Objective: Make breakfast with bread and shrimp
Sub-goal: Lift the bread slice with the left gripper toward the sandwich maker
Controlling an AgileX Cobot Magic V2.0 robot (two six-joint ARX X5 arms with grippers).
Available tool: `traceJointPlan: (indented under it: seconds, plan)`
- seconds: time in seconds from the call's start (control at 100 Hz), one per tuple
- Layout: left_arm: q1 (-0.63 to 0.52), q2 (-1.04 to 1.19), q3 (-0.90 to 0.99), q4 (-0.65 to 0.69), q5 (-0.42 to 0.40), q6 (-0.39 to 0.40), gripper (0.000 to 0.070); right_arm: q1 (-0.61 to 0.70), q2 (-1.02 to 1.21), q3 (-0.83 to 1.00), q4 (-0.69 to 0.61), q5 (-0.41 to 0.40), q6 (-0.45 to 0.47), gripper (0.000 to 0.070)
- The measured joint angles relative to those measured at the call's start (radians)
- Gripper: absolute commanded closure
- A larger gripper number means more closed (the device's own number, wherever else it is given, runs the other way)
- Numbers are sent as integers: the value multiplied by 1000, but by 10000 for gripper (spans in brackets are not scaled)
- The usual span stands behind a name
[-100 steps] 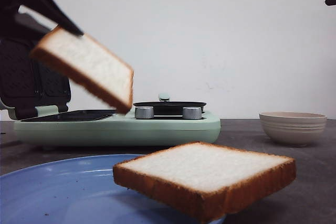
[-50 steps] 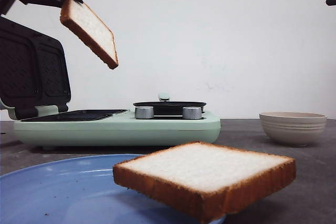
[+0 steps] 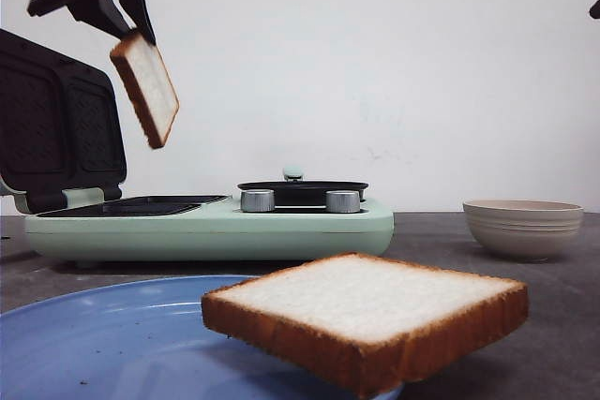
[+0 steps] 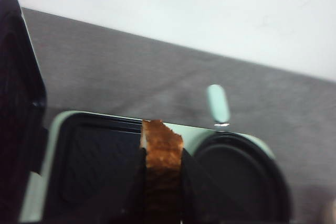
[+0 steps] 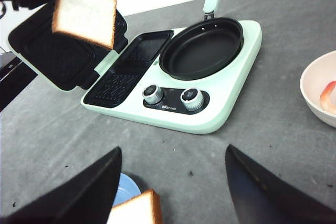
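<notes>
Breakfast is barely under way as your left gripper (image 3: 127, 30) holds one square slice of white bread with golden-brown crust (image 3: 146, 88) by its edge, jaws pinched tight on the crust, high above the open mint-green sandwich maker with black ribbed plates (image 3: 211, 224). You have the slice hanging steeply tilted over the left half of the machine, whose black lid (image 3: 58, 126) stands raised; the lower plate under it lies bare. Moving right, the round black frying pan (image 5: 202, 47) on the machine's other half is empty too. In the foreground, the second square bread slice (image 3: 370, 311) rests on the rim of the blue round plate (image 3: 103, 339), untouched. Farther right, the beige ribbed bowl (image 3: 523, 227) sits on the dark grey table (image 5: 283, 145), and the right wrist view shows one curled pink-orange shrimp (image 5: 328, 97) inside it. Your right gripper (image 5: 170, 190) hovers with jaws spread wide, holding nothing, high up to the right of the plate. By this reading, the first slice has yet to be set down, and the second slice and the shrimp all remain ahead.
</notes>
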Motion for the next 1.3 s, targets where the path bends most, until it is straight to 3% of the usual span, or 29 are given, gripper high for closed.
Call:
traceJointPlan:
  seconds: [0.18,0.43,0.57,0.87,1.06,1.3]
  plan:
    - [-36,99,92,-34,-122,124,697,0,0,0,-15,0,0,313]
    - [-89,156,109,27,-296,320,697,0,0,0,-38,1,0,313]
    - [-101,194,109,50,-362,390,697,0,0,0,-50,8,0,313]
    - [-105,251,109,72,-406,441,697,0,0,0,-76,28,0,313]
    - [-105,264,109,99,-454,513,697,0,0,0,-83,38,0,313]
    - [-105,283,109,129,-457,560,697,0,0,0,-85,50,0,313]
